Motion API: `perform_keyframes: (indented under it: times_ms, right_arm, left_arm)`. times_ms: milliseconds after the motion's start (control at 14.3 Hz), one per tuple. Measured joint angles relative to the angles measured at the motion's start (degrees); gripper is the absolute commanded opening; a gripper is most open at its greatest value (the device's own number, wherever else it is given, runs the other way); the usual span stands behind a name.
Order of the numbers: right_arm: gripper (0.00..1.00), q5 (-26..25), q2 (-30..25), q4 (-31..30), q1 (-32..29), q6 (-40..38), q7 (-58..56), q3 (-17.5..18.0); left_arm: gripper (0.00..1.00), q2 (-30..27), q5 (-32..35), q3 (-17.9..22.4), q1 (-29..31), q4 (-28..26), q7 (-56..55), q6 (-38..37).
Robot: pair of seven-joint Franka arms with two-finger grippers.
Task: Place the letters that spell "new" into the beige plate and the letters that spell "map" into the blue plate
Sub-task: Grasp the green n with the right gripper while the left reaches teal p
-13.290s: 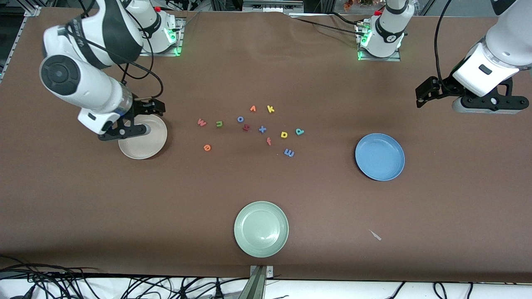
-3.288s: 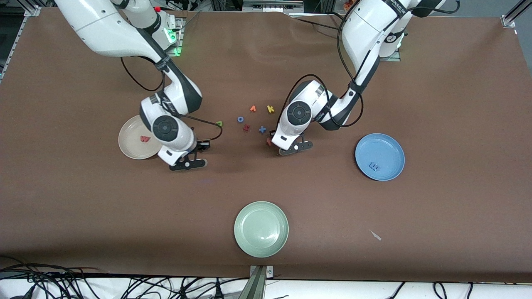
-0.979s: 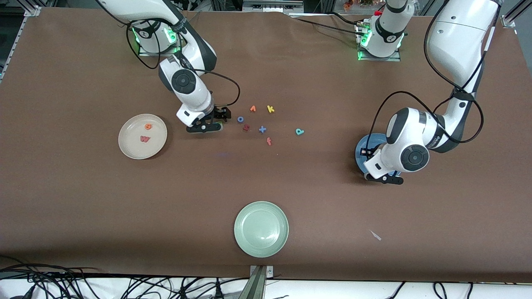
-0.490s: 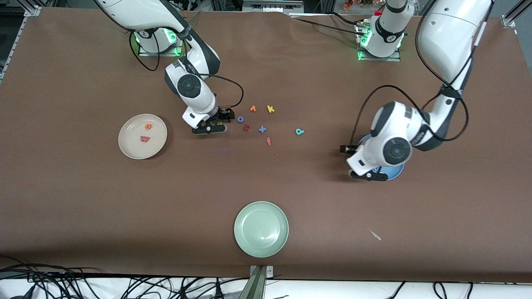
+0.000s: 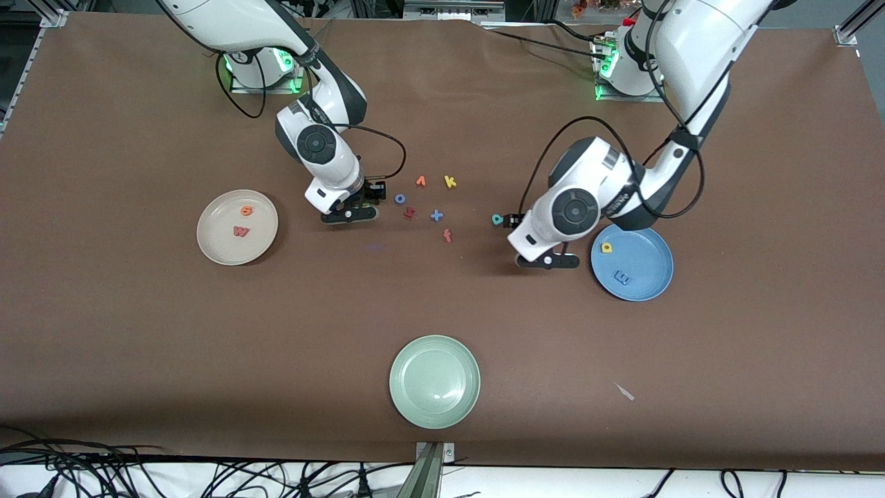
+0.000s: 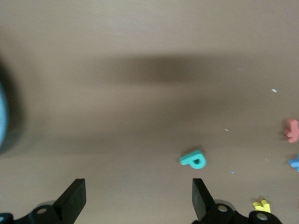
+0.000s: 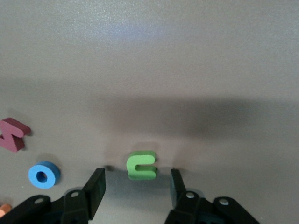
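a: starting nearest the front camera, the pale green plate (image 5: 434, 381) sits alone with lots of bare table (image 5: 207, 360) around it. it's not part of the job, so nothing should land there.

b: next up, the blue plate (image 5: 646, 273) holds the blue m (image 5: 622, 279) and the yellow a (image 5: 606, 247). the left gripper (image 5: 546, 261) hangs beside that plate, fingers spread wide and carrying nothing. in the left wrist view the teal p (image 6: 194, 160) lies flat on the table ahead of the fingertips, not between them.

a: so the risk is a descent that's off line, where a fingertip would shove the p instead of straddling it. the red f (image 5: 446, 236) is near but apart, so there's room.

b: on the right arm's end, the beige plate (image 5: 220, 245) has the orange e (image 5: 246, 211) and the red-pink w (image 5: 240, 231) in it.

a: the right gripper (image 7: 135, 186) is low at the table with the green n (image 7: 141, 164) between its fingers, partly closed, gaps showing on both sides, so not pinching yet. i judge a thin foam piece could tip or squirt out as the fingers meet.

b: and the blue o (image 7: 43, 174) and dark red letter (image 7: 12, 134) sit close by, so a skewed lift could nudge them. the orange v (image 5: 420, 181) and yellow k (image 5: 450, 182) lie farthest, clear of both arms.
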Motion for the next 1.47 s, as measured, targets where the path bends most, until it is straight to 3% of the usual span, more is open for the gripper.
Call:
perform_keyframes:
  times_ms: [630, 1049, 1189, 1469]
  right_arm:
    - [0.28, -0.26, 0.03, 0.0, 0.0, -0.22, -0.82, -0.22]
    - [0.11, -0.36, -0.11, 0.02, 0.0, -0.51, -0.84, -0.33]
    - [0.1, -0.37, -0.13, 0.7, -0.02, -1.2, -0.87, -0.52]
    - [0.1, -0.41, -2.86, 7.35, -0.15, -16.01, -4.51, -4.5]
  left_arm:
    - [1.0, 4.61, 0.91, 0.06, -3.5, -0.18, 24.86, 4.29]
    - [1.0, 5.38, 7.25, 0.05, -5.69, -0.52, 28.1, 6.66]
    - [1.0, 5.94, 8.39, 0.05, -5.82, -1.74, 28.28, 9.19]
    - [0.98, 6.35, 8.42, 0.05, -6.21, -4.37, 28.7, 13.31]
